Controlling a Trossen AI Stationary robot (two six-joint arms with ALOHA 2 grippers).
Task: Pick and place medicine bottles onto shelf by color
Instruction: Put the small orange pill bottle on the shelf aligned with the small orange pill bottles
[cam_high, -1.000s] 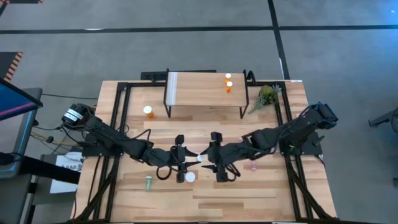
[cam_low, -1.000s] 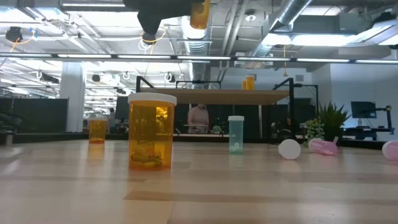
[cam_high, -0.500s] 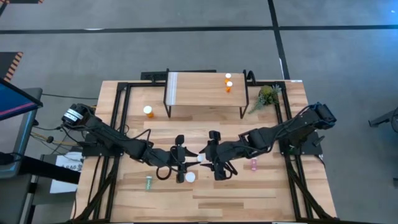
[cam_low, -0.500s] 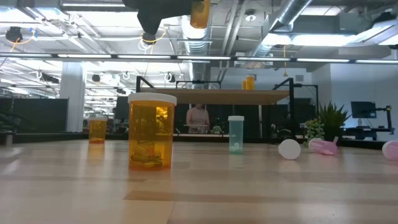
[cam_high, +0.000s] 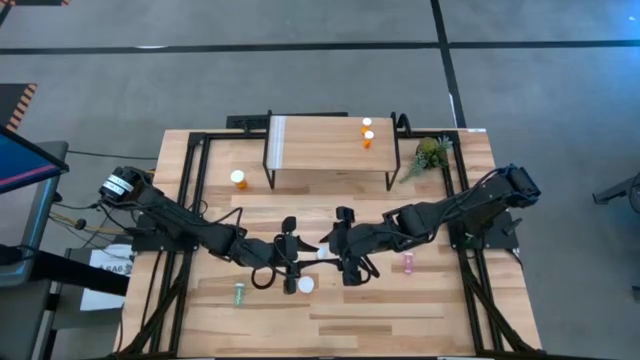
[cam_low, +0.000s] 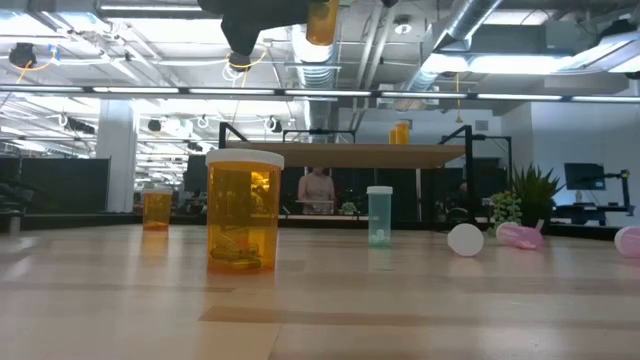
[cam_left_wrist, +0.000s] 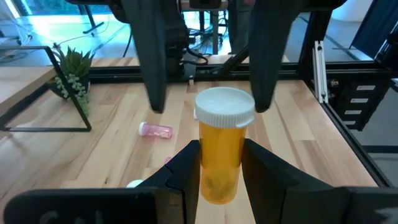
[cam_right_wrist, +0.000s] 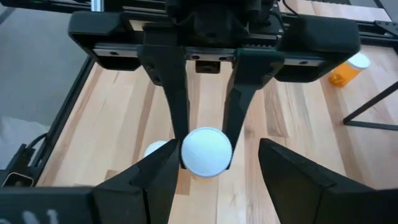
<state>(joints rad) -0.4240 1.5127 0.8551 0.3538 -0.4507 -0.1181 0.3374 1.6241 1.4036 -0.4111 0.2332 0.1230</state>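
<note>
Orange bottle (cam_left_wrist: 222, 152), pills inside, in left gripper (cam_left_wrist: 221, 165)

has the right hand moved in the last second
Yes. In the high view the right hand has crept slightly towards the shelf.

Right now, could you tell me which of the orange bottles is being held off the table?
The orange bottle clamped upright in the left hand, mid-table, facing the right hand. The other orange ones stand free: two on the shelf, others on the table.
</note>
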